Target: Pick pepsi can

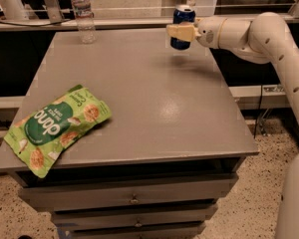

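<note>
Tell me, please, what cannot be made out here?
Camera view:
- pepsi can label: covered by the gripper, shut on it over the table's far edge.
- gripper's far finger: behind the can.
- snack bag small print: too small.
- lowest drawer: cut off by the bottom edge.

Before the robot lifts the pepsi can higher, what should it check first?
1. Gripper at the pepsi can: ok, it sits across the can's middle.
2. Can upright: ok.
3. Right thing chosen, not the water bottle: ok, the bottle stands apart at the table's back left.
4. Green snack bag out of the way: ok, it lies at the front left.
5. Can already off the table: yes.
</note>
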{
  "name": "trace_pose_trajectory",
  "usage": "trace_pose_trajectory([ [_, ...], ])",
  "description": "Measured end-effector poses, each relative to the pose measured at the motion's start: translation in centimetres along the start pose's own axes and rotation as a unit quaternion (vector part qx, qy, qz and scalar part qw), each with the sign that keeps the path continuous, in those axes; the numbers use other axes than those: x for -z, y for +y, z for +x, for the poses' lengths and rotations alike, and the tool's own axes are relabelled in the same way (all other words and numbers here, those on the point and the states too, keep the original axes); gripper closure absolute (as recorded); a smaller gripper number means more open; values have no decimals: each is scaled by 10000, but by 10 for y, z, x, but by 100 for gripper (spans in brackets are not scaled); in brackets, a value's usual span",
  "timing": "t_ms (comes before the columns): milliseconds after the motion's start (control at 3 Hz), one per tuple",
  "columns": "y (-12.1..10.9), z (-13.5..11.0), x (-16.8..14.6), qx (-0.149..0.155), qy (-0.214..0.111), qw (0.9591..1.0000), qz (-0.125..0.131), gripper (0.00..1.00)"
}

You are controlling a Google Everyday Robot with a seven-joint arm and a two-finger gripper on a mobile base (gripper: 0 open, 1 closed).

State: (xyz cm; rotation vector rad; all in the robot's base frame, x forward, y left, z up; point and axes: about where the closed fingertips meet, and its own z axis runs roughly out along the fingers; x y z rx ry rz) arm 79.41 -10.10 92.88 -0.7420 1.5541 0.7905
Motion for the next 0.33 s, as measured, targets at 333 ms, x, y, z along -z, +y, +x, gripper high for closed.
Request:
trace_pose_trajectory([
  [333, 1, 2, -3, -1, 16, 10000, -14, 100],
])
